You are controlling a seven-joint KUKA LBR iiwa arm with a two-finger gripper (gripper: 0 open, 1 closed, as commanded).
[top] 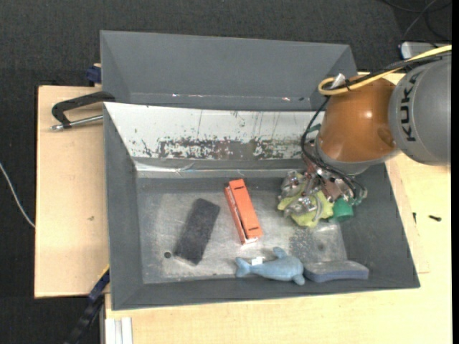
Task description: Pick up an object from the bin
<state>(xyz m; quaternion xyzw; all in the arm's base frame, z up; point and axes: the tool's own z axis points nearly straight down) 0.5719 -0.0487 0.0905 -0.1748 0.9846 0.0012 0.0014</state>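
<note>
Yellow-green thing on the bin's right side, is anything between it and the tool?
Nothing visible. The tool sits right over the yellow-green thing, with a green piece beside it. The orange block to the left and the blue whale in front lie apart from both.

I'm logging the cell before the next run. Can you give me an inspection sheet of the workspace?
Surface: grey bin floor, scuffed.
Job's things: yellow-green thing at the right, under the tool.
Clutter: green piece beside it; black block, orange bar, blue whale toy and grey-blue slab lying apart.
Grippers: tool low over the yellow-green thing; a grasp cannot be told.
Cables: yellow cable above the orange wrist cover.
Surroundings: dark floor.
</note>
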